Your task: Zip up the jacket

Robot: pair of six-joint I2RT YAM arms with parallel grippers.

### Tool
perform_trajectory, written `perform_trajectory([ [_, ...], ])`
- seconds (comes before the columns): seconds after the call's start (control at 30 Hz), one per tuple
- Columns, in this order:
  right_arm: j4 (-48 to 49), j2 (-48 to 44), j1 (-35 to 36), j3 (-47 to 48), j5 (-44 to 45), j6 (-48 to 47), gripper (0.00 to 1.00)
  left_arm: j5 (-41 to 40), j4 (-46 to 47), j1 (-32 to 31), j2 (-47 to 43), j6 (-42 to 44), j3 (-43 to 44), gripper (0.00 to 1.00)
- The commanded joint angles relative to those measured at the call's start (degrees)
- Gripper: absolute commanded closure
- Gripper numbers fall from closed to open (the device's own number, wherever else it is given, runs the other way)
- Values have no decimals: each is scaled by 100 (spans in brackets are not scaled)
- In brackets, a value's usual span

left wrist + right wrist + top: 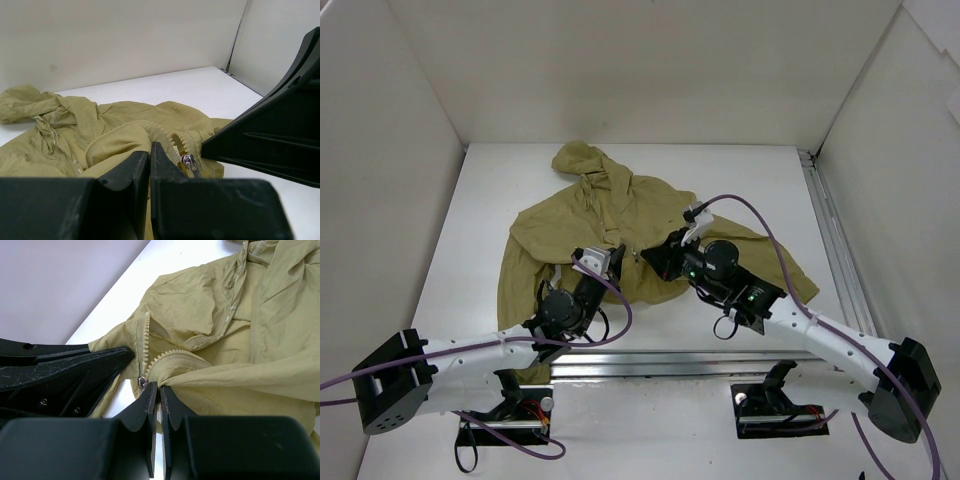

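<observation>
Two tools meet at the near hem of the jacket, which lies spread on the white table with its hood toward the far wall. The left tool is clamped on fabric just beside the zipper slider. The right tool is pinched shut on the toothed edge beside that slider, and the teeth above it lie apart.

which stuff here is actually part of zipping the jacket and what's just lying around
Part of the job:
jacket
zipper pull
left hand and right hand, each pinching fabric near the zipper's lower end

Just there:
purple cables
metal rail at the table's near edge
</observation>
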Motion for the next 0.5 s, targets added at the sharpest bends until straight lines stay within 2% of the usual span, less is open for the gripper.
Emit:
perform_trajectory([
  [0.0,468,53,71,336,137,49,100,62,533,34,-44,32,243,100],
  [0.47,354,-8,62,309,137,50,100,-105,603,34,-105,58,217,100],
])
